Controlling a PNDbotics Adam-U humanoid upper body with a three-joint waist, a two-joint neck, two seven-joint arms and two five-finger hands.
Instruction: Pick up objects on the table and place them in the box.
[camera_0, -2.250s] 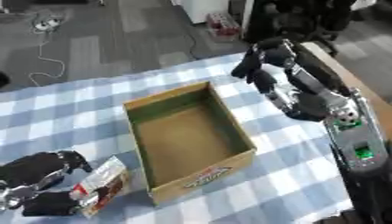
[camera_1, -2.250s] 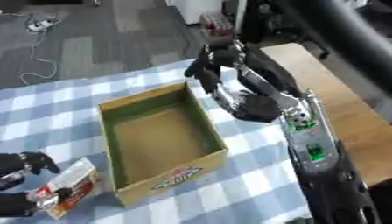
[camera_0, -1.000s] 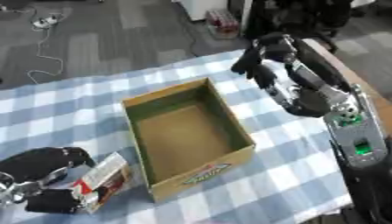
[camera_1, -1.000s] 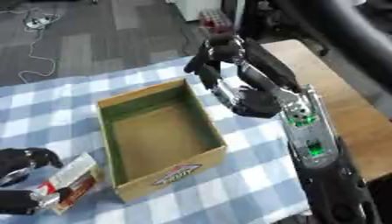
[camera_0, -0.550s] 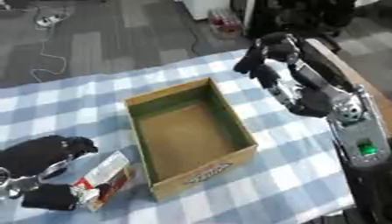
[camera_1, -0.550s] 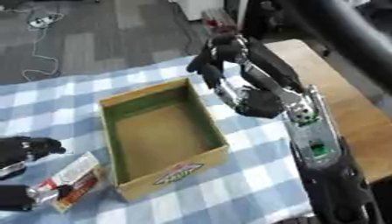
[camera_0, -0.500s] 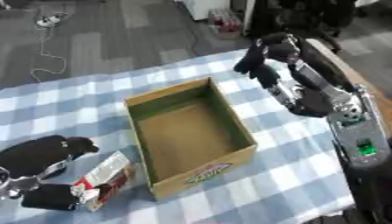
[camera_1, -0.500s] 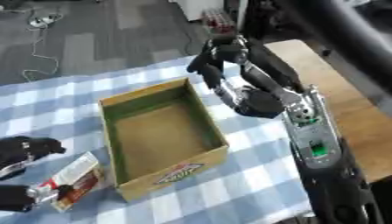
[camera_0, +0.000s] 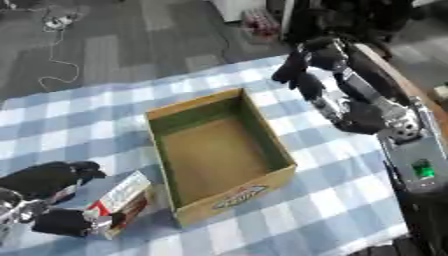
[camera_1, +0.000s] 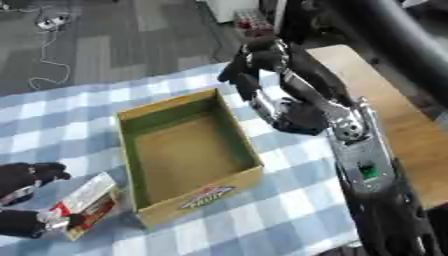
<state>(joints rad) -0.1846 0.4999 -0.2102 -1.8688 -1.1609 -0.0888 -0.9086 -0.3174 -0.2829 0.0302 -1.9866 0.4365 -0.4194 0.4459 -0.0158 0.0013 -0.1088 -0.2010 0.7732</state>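
An open cardboard box (camera_0: 269, 134) with greenish inner walls stands empty in the middle of the checked cloth. Left of it lies a small red and white carton (camera_0: 120, 201), tilted, its upper end near the box's front left corner. My left hand (camera_0: 45, 182) straddles the carton's left end: the fingers are spread above it and apart from it, and the thumb (camera_0: 61, 222) touches its lower end. My right hand (camera_1: 255, 64) hangs in the air beyond the box's far right corner, fingers relaxed and bent downward, holding nothing.
The blue and white checked cloth (camera_0: 332, 167) covers the table. A wooden surface (camera_1: 398, 107) runs along the right side, under my right arm. Grey floor with a white cable (camera_0: 52, 55) lies beyond the far edge.
My left hand's fingers have lifted and spread away from the carton, which stays on the cloth. The right hand has hardly moved.
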